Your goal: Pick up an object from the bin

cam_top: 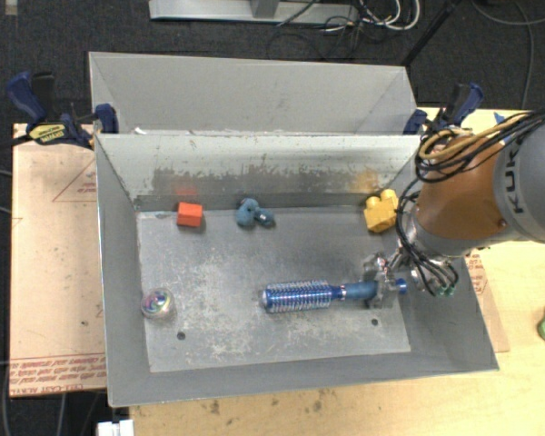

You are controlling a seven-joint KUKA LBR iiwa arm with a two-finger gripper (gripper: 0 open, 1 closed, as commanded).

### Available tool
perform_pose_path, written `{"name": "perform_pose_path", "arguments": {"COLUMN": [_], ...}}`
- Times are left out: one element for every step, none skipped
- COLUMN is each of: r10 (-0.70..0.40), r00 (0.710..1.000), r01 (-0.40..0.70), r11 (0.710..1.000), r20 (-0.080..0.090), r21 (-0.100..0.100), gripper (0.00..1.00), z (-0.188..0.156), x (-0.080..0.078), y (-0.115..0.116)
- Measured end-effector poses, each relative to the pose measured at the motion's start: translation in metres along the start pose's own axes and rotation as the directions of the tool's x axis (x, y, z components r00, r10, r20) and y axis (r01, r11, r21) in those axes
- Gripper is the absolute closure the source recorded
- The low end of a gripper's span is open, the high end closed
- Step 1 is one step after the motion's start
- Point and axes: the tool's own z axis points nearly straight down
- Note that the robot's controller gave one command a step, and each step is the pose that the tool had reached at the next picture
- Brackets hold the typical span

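Note:
A blue hairbrush (300, 295) with a ribbed, bristly head lies flat on the bin floor, right of centre, its handle pointing right. My gripper (378, 282) is down at the end of that handle, partly hidden under the arm's orange cover. A yellow blocky thing (380, 212) rests against the back wall, just up and left of the gripper.
A small blue figure-like thing (252, 213) and an orange-red cube (190, 215) lie along the back wall to the left. A shiny clear ball (157, 304) sits near the front left corner. The arm comes in over the bin's right wall.

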Motion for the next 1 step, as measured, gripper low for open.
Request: {"name": "perform_pose_path", "arguments": {"r10": [0.004], "r00": [1.000], "r01": [-0.004], "r11": [1.000], "r20": [0.008], "r21": [0.000], "gripper": [1.00], "z": [-0.1321], "x": [0.0087], "y": [0.0581]}}
